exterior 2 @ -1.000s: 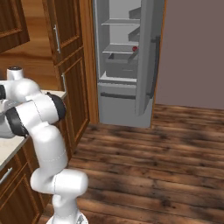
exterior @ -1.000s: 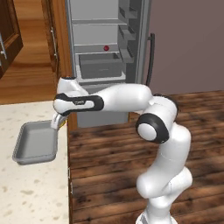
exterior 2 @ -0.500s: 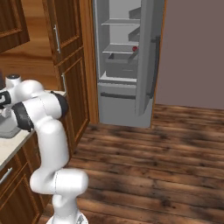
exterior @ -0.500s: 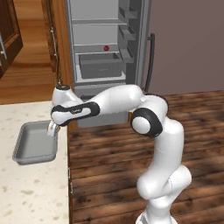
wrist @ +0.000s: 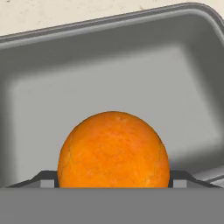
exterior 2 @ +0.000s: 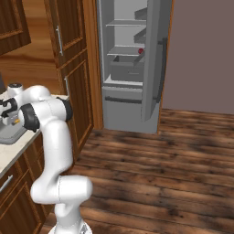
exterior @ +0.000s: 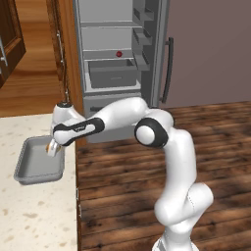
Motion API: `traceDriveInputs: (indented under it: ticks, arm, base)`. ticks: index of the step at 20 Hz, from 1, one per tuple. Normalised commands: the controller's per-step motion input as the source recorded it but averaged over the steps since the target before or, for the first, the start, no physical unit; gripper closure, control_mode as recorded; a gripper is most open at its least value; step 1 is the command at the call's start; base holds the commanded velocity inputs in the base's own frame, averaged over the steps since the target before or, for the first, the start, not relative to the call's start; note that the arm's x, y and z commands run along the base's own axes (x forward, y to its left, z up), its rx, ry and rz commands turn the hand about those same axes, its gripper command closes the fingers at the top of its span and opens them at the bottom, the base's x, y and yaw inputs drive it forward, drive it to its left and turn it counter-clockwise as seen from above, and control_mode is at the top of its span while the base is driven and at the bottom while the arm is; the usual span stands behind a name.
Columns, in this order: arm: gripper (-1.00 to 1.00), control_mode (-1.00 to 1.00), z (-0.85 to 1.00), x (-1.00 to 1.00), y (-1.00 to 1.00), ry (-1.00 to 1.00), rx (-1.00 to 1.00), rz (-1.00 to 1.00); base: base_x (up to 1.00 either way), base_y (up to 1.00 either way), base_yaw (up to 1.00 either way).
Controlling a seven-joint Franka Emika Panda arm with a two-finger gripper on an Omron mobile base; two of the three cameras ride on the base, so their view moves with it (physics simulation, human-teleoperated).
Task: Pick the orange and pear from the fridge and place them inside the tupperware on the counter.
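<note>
over the last second the gripper (exterior: 53,148) had dropped to the tupperware (exterior: 30,169) at left, fingers clamped on the orange (wrist: 113,150) (release seemed close); the pear (exterior: 118,54) waited in the fridge (exterior: 122,68).

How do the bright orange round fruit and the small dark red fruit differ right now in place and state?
The bright orange round fruit sits between the gripper fingers over the shallow grey tray on the speckled counter; the small dark red fruit rests free on a shelf in the open grey fridge. Both look roundish.
</note>
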Motion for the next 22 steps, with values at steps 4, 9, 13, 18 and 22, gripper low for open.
traceDriveInputs:
  ticks: [4,9,13,18,22]
  arm:
    - [1.00,-1.00,-0.35,0.37,0.38,0.00,0.00,0.05]
    - [1.00,-1.00,-0.32,0.36,0.38,0.02,0.00,0.05]
    - [1.00,-1.00,-0.31,0.33,0.36,0.04,0.00,0.05]
    - [1.00,-1.00,-0.25,0.24,0.28,0.02,0.00,0.05]
    - [-1.00,-1.00,-0.25,0.21,0.23,0.00,0.00,0.06]
  base:
    - [0.00,0.00,0.00]
    - [0.00,0.00,0.00]
    - [0.00,0.00,0.00]
    - [0.00,0.00,0.00]
    - [0.00,0.00,0.00]
